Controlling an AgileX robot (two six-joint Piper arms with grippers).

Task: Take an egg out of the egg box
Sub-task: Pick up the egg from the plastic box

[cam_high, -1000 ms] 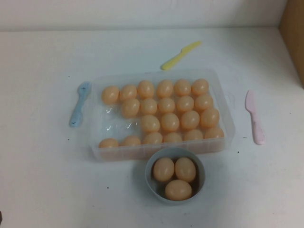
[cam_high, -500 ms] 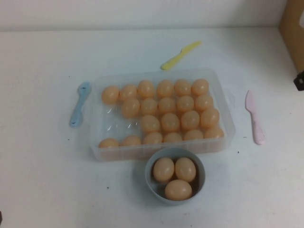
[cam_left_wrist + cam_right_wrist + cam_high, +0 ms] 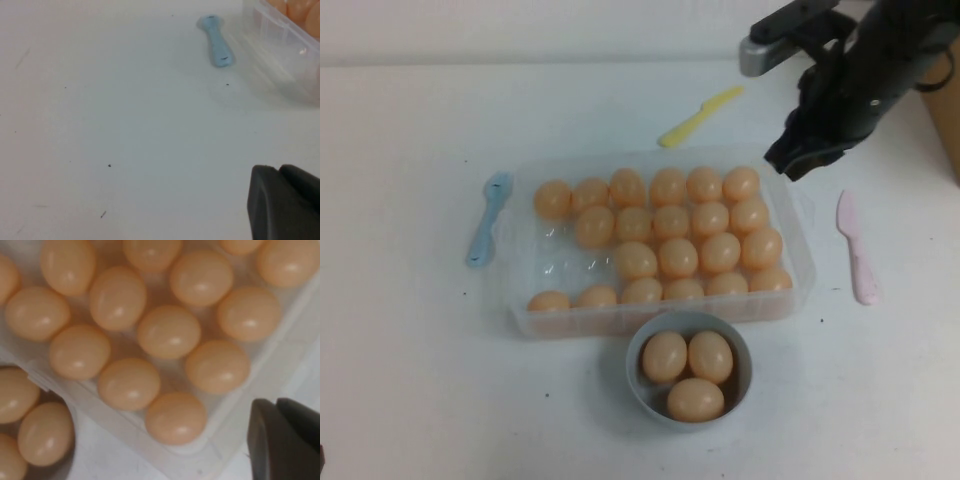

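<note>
Grey-blue bowl (image 3: 744, 385) holding three eggs, nearest the robot. Blue spoon (image 3: 488, 218) at left. Yellow knife (image 3: 699, 116) on far side. Pink knife (image 3: 856, 247) at right. White table (image 3: 410, 380).

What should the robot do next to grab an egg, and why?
Probably open the right gripper and lower it toward an egg at the near corner. The right gripper is shut and hovers over the far right corner of the egg box, holding nothing, so shut fingers could not fit around an egg. The left gripper is parked low over bare table, away from the box.
</note>
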